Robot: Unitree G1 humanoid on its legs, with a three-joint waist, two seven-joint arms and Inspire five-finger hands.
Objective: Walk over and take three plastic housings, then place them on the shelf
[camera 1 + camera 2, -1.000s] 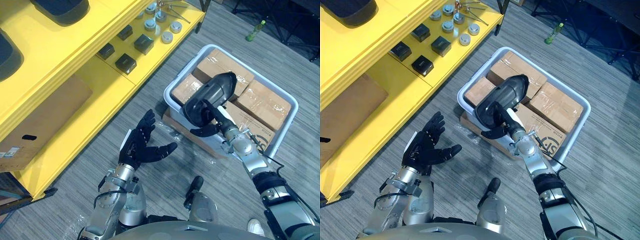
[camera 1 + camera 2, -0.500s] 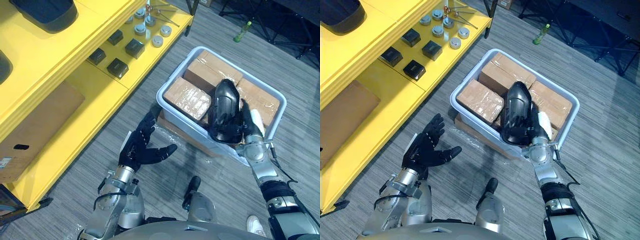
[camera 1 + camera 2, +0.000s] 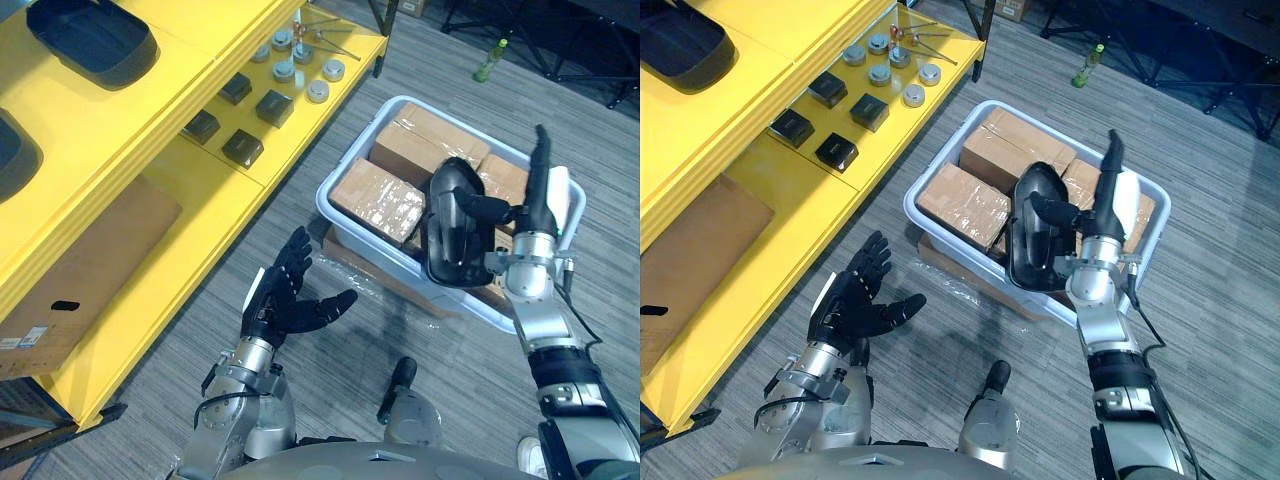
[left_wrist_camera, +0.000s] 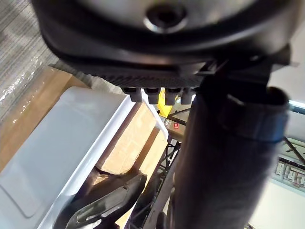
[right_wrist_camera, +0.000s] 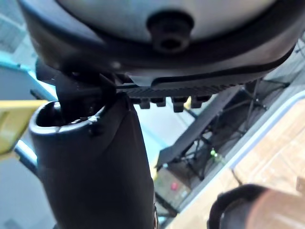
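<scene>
My left hand (image 3: 280,305) hangs nearest me, on the shelf side of the pale grey plastic tub (image 3: 358,145). Its palm faces the tub, fingers spread, with nothing in it. My right hand (image 3: 533,222) is over the tub's near right part and is open at the black plastic housing (image 3: 452,235), a curved shell lying on the boxes with its hollow side up.

I have no hold on it yet. One digit reaches over the shell's rim, while the rest of my fingers (image 3: 541,160) point straight up beside it and close on nothing. That is my main worry. If I swing the arm toward the shelf with only that digit hooked on, the shell could pivot round it and slip. It would drop onto the brown cardboard boxes (image 3: 378,197) packed in the tub, or onto the floor beside it. Its smooth rounded back gives my palm little to bite on, so I judge that a firm wrap, or my empty left hand brought under it, should come first.

Beyond the tub on my left stands the yellow painted shelf (image 3: 215,30). Two dark shells (image 3: 92,40) of what looks like the same kind lie on its top deck, so I take this one for the last. The lower deck, closest to the tub, carries small black blocks (image 3: 243,147) and round metal discs (image 3: 318,90). A low or hasty swing could clip that deck's edge or sweep them off. Set too near the top deck's lip, the housing could rock on its curved back and roll off.
</scene>
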